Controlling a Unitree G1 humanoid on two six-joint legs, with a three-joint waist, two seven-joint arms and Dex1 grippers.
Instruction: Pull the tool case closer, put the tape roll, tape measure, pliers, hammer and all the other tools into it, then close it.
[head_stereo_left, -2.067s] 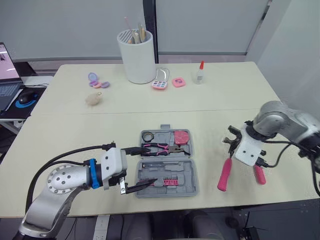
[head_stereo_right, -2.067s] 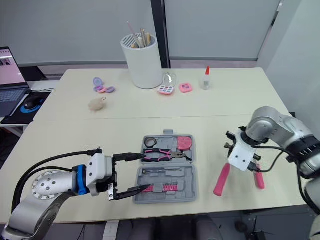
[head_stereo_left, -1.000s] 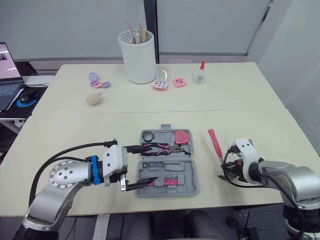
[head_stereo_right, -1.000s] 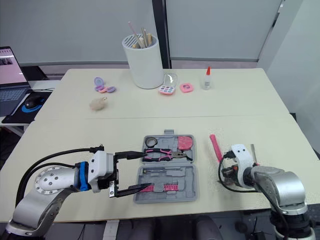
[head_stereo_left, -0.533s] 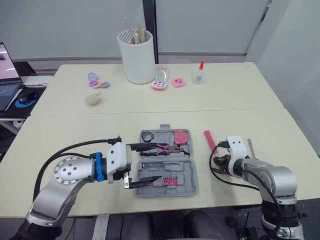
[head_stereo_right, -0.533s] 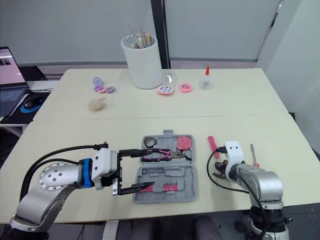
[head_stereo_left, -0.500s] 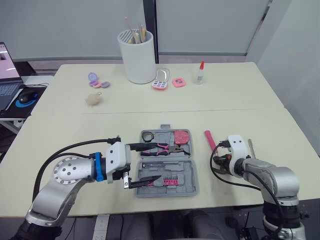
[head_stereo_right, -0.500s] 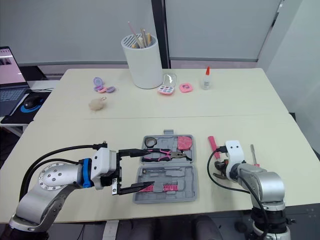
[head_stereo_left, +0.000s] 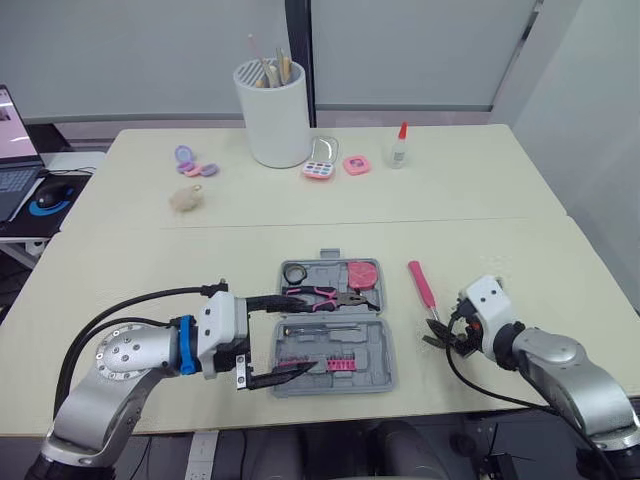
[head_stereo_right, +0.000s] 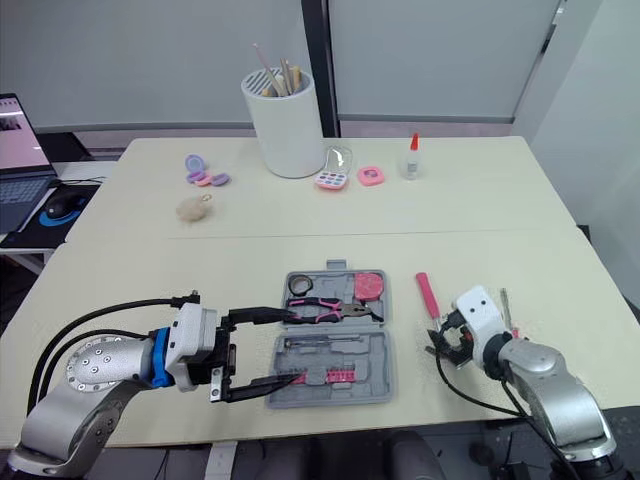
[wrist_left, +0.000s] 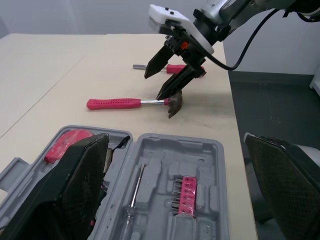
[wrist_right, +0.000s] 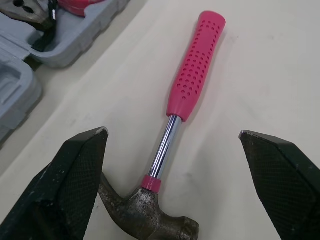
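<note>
The fingers of our right gripper (head_stereo_left: 437, 340) stand wide apart and hold nothing. The steel head of the hammer (wrist_right: 194, 75) lies on the table between them, very near to one finger, and the pink handle points straight away from the fingertips. A small screwdriver (wrist_left: 172, 67) lies just beyond this gripper. The fingers of our left gripper (head_stereo_left: 288, 335) are also wide and empty, and they reach over the near edge of the open tool case (head_stereo_left: 368, 372). Beyond their tips the pliers (head_stereo_left: 320, 296), the tape roll (head_stereo_left: 296, 272) and the pink tape measure (head_stereo_left: 363, 272) already lie in the case. We judge that the step in hand is to take the hammer. The next move probably calls for lowering a little, closing on the neck near the head, then carrying it across to the case while the left gripper steadies the case. Compared with two seconds ago, the right gripper is lower, and the handle then pointed toward us under it. Compared with half a second ago, the wrist has turned slightly outward, but the hammer keeps its place.
</note>
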